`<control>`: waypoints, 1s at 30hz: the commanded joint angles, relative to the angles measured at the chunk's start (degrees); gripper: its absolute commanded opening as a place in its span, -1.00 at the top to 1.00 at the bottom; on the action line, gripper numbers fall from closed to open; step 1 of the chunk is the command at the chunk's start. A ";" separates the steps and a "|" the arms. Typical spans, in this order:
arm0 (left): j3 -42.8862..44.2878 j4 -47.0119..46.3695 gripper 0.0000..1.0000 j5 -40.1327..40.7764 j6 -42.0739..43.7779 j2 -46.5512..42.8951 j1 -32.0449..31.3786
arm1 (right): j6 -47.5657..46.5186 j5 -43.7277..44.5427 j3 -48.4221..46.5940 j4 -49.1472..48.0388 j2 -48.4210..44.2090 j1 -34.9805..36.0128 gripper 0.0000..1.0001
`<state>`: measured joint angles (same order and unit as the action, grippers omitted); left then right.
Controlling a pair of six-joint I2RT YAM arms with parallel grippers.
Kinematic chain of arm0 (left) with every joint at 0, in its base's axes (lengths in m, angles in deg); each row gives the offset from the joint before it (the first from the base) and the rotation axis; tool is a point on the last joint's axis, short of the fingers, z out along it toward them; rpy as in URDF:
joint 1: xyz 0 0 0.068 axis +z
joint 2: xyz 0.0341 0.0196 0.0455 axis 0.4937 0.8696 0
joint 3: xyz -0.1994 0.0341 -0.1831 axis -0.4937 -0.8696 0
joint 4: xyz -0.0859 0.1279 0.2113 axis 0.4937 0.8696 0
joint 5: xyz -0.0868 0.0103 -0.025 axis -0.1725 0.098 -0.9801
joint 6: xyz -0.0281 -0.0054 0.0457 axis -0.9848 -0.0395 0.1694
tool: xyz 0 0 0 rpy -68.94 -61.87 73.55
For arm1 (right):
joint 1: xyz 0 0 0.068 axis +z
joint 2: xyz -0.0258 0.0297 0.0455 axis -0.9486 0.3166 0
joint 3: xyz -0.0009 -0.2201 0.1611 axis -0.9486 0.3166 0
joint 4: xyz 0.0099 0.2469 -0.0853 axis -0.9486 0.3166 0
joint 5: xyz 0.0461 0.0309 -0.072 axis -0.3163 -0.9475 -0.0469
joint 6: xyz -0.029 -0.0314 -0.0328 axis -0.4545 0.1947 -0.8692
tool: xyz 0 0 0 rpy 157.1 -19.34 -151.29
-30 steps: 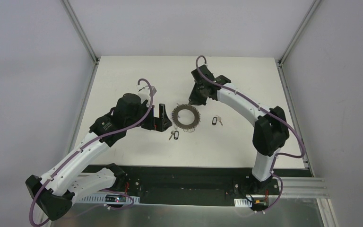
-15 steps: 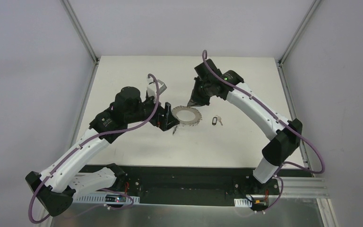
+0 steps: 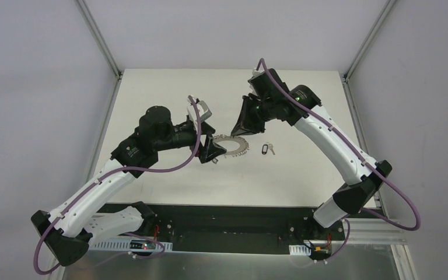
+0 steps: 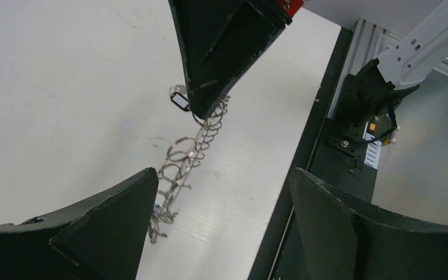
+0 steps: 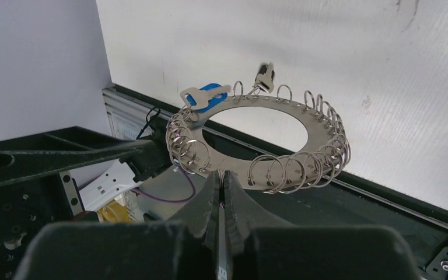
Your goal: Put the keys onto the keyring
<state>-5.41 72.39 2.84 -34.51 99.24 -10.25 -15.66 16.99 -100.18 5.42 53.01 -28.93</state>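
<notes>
right gripper [image 5: 221, 175] was pinched tight, two black fingers pressed together on the near rim of the keyring [image 5: 321, 125], and the ring hung clear of the table [image 3: 151, 93], tilted. it was flat grey metal, washer-shaped, with a wide smooth hole in the middle. thin wire loops crowded all round its edge like a stretched spring. on the far side from the grip, the blue-tagged key [image 5: 201, 96] sat at the rim, small and silver, its oblong plastic tag poking out over the loops. a second key [image 5: 263, 74], tiny and silver too, showed at a loop just beside it, though its tag was hard to make out.

left gripper [image 4: 221, 175] stood wide open at the ring's other side, its blunt matte-black fingers well apart with nothing between them. from its own camera the ring ran edge-on, a chain of loops from beside one finger up to the right gripper's dark wedge tip.

out on the smooth white table, right of the ring, the black-tagged key [image 3: 265, 149] lay flat, apart from both grippers.
</notes>
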 commanded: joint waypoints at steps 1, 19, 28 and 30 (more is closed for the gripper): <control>-0.76 -6.46 -0.67 -1.54 4.48 -1.32 -0.86 | -0.45 -5.43 -3.69 2.76 -2.88 1.14 1.00; -2.26 -9.50 0.56 -9.39 6.03 -0.92 -1.03 | 1.45 -9.13 -7.14 3.30 -4.18 3.66 1.00; -0.74 -8.81 1.00 -9.57 6.11 -0.53 -1.03 | 1.35 -7.79 -5.77 2.51 -6.28 3.81 0.64; -0.79 -9.16 1.00 -8.96 5.75 -1.45 -1.03 | 0.85 -5.93 -5.12 2.20 -7.39 3.87 0.30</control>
<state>-8.38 65.44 -5.91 -28.87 99.18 -10.97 -15.20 10.52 -104.38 8.65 50.52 -25.48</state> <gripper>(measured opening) 0.032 0.234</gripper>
